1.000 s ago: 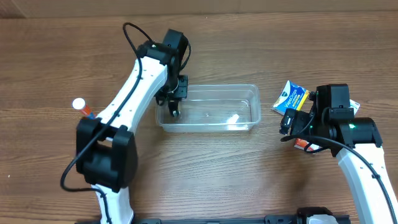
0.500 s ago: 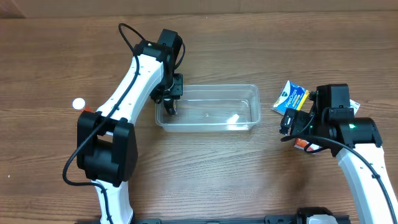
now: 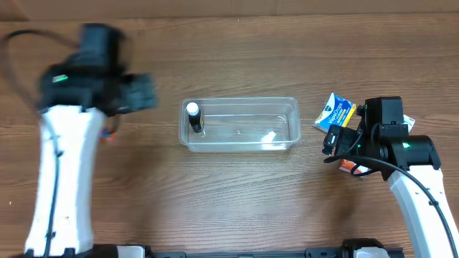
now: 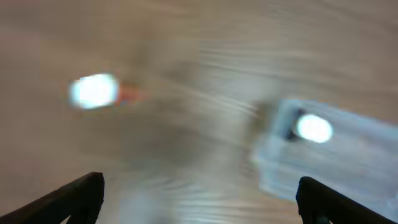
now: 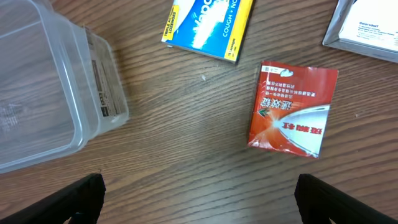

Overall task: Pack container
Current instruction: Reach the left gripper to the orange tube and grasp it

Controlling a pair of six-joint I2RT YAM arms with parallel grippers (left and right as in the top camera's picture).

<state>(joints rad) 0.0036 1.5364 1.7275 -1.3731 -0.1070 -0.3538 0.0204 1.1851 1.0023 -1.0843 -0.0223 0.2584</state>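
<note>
Overhead view is showing the container (image 3: 244, 99) lying between the two grippers, a small bottle (image 3: 193, 117) standing inside it. Left gripper (image 4: 200, 198), blurred, is hanging open and empty, a loose bottle (image 4: 94, 91) standing ahead of its fingers. Right gripper (image 5: 199, 198) is gaping empty too, a red packet (image 5: 289, 109) lying just ahead. Judged step: fetching another item; the next move is calling for descending and closing on one.

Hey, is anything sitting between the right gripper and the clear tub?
Nothing visible does. Only bare table lies between the right gripper and the container. The blue packet lies beside that path, and the red packet lies on the side away from the container.
</note>
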